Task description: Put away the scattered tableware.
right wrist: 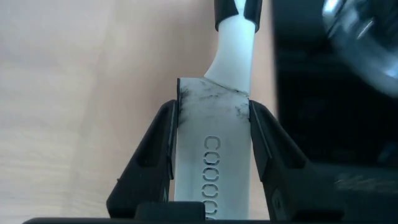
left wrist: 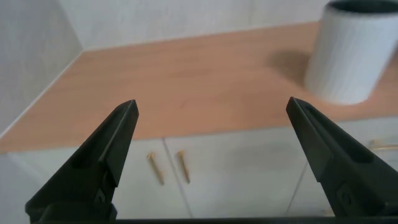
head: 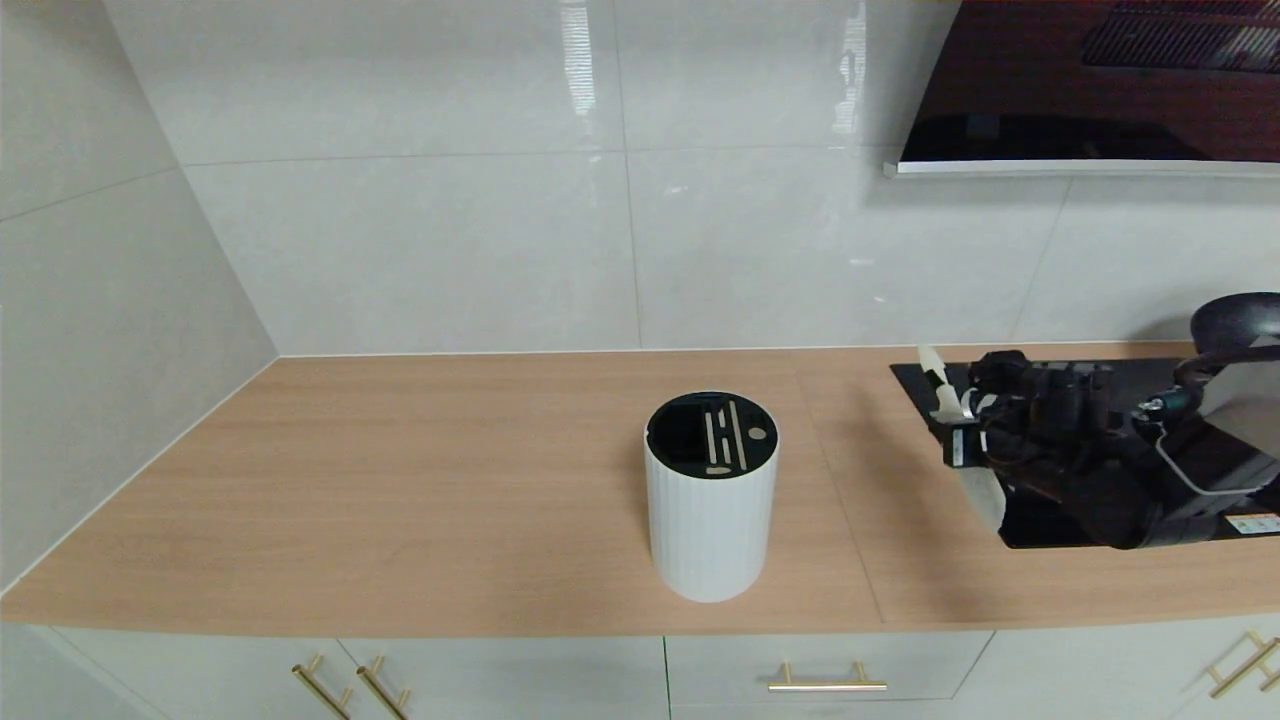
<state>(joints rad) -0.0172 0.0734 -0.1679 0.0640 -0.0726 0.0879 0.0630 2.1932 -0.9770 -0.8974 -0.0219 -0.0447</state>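
— Where's the knife [right wrist: 214, 143] just now?

— In the right gripper [right wrist: 213, 109], over at the left edge of the black cooktop [head: 912, 378]. It's well apart from the white ribbed holder [head: 710, 510] standing in the middle of the counter [head: 400, 480]. I can't tell from here whether it's lifted or resting on the surface.

— Has it got a proper hold?

— The jaws are closed on the pale blade, one on each side, close to where it narrows into the handle. The cream handle points toward the wall and the blade tip toward the counter's front.

— Is that a sensible place to grip?

— I'd say it's workable but touchy. The knife looks light, thin and stiff, so weight shouldn't be the trouble. A smooth flat blade is probably slippery, though, and it could swivel between the jaws. Holding it near the handle, close to the balance point, should keep it from tipping.

— And the slots in the holder's black top?

— They look narrow. My guess is the blade must go in tip first and square, or it'll jam, and a thin blade may chip if forced.

— What about the other arm?

— The left gripper [left wrist: 211, 106] hangs off the front of the counter near the cupboard doors [left wrist: 205, 174], with its jaws spread wide and nothing between them.
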